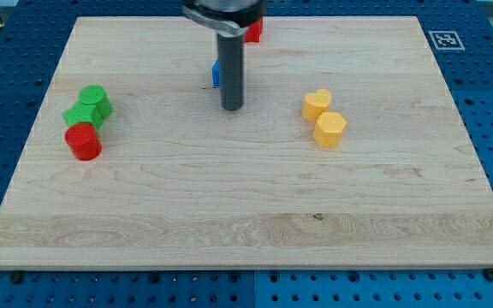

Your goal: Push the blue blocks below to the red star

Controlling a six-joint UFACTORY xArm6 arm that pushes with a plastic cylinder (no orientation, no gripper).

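Note:
My tip [232, 108] rests on the board just below and right of a blue block [216, 74], which the rod mostly hides; only its left edge shows. A red block [253, 32], its shape hidden by the arm, sits at the view's top right of the rod. I cannot tell whether the tip touches the blue block. No second blue block shows.
A green block [97, 100] and a green star [80, 115] sit at the view's left with a red cylinder [83, 141] just below them. A yellow heart [317, 104] and a yellow hexagon [329, 129] sit at the right. The wooden board [246, 231] lies on a blue table.

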